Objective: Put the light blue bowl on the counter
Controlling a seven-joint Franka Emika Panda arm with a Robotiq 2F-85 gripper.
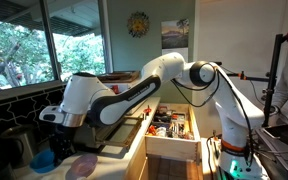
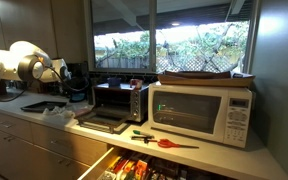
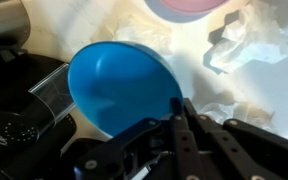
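Jaws look pinched on the right rim of the light blue bowl. The wrist view shows the dark fingers meeting that rim, though the contact itself is partly hidden. Bowl is tilted, its hollow turned toward the camera. In an exterior view the bowl hangs low under the wrist at the left end of the bench, just beside a pink plate. Cannot tell whether its base touches the surface.

Surroundings, wrist view: black appliance left of the bowl, crumpled white wrap to the right, pink plate at the far edge. Open drawer is well apart to the right.

Step, by judgement: placing phase, with the bowl over the bench and not yet set down. Next move calls for levelling the bowl and lowering it onto the bare patch between appliance and plate. Then spread the jaws and lift straight up so the rim is not dragged. Risk: a tilted release could let it roll onto the plate.
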